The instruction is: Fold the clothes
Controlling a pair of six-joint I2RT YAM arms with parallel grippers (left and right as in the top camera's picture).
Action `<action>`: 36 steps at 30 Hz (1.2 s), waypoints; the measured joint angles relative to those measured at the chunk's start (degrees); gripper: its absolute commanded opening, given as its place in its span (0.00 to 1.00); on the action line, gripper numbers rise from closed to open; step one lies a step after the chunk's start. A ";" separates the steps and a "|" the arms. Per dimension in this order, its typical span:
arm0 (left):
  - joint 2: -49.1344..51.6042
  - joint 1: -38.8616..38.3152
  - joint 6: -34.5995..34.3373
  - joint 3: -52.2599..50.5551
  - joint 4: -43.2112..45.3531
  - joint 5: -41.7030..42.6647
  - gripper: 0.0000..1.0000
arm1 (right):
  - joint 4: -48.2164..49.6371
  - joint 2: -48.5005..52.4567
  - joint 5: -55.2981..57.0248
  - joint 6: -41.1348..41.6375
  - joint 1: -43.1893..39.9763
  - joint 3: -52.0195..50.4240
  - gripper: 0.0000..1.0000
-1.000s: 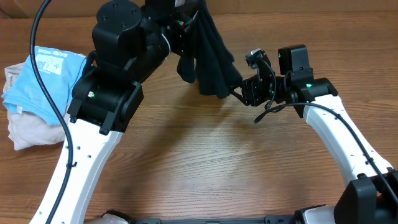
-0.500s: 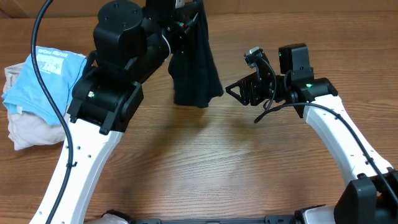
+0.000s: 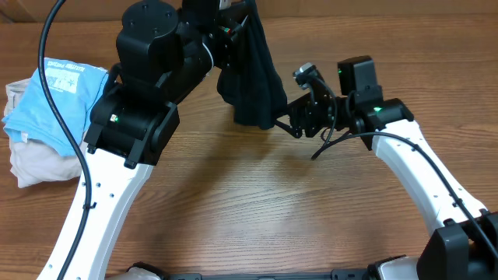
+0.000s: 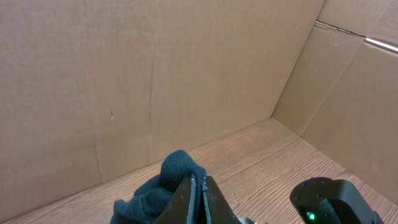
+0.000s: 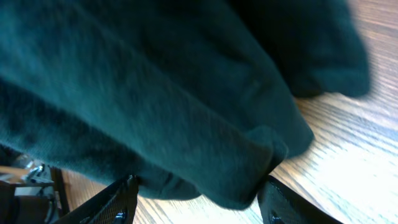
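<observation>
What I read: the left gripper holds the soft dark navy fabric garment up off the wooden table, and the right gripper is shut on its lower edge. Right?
No. The right gripper is open: the right wrist view shows its fingers spread either side of the soft dark navy fabric garment, at its lower edge. The left gripper does hold it off the wooden table.

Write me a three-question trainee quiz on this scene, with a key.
1. True or false: the dark garment lies spread flat.
2. Which fingers are shut on it? A) the left arm's fingers B) the right arm's fingers C) both
3. Fill in: the light blue shirt lies on top of a ____ garment.

Key
1. False: it hangs lifted.
2. A; the right ones stand open on either side of its lower edge.
3. beige garment
</observation>
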 measured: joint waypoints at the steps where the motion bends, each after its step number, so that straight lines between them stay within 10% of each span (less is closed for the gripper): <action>1: 0.00 0.00 0.00 0.00 0.00 0.00 0.05 | 0.42 0.00 0.55 -0.07 0.44 0.00 0.64; 9: 0.00 0.00 0.00 0.00 0.00 0.00 0.05 | 1.51 0.00 4.61 -0.20 1.31 0.00 0.04; 22: 0.00 0.00 1.86 0.00 -1.95 -2.08 0.09 | 0.37 -0.07 8.24 0.59 0.90 0.15 0.04; 36: 3.89 0.59 11.85 0.00 -6.23 -19.69 0.05 | -12.59 -10.51 36.83 4.07 -3.89 19.06 0.04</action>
